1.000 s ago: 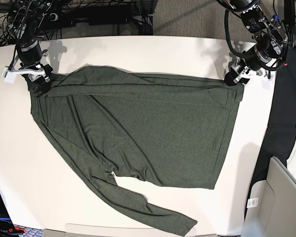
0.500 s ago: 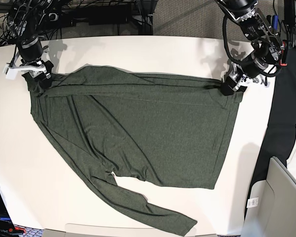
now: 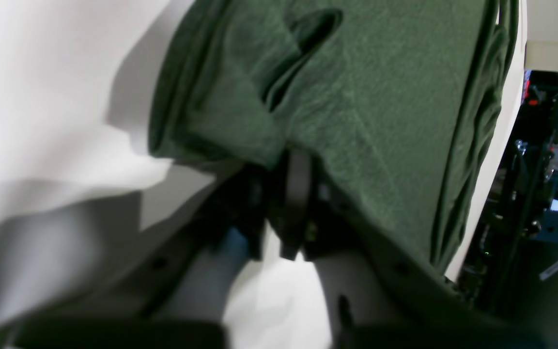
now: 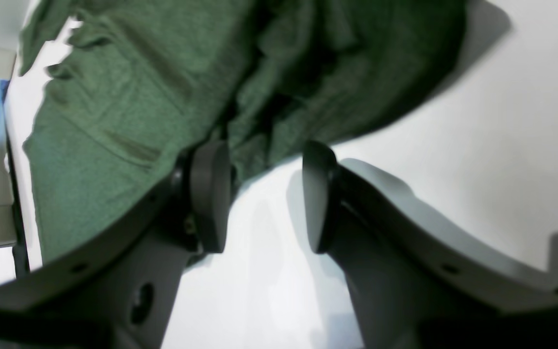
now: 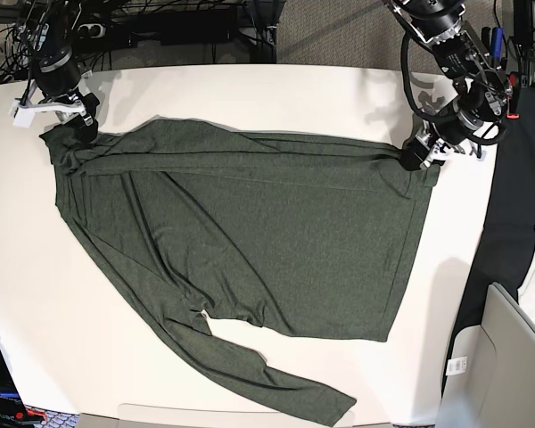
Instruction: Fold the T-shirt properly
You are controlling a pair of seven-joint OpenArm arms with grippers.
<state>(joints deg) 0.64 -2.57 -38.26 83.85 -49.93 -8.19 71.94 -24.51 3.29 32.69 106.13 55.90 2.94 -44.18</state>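
On the white table (image 5: pixel 276 85) the shirt (image 5: pixel 250 232) lies spread flat, one long sleeve trailing toward the near edge. Left gripper (image 3: pixel 294 203) sits at the shirt's far corner on the base view's right; jaws pinched together on a fold of the fabric edge. Right gripper (image 4: pixel 264 194) sits at the opposite far corner; jaws stand apart, one pad (image 4: pixel 209 194) touching bunched cloth, the other pad (image 4: pixel 317 194) over bare table, nothing clamped.
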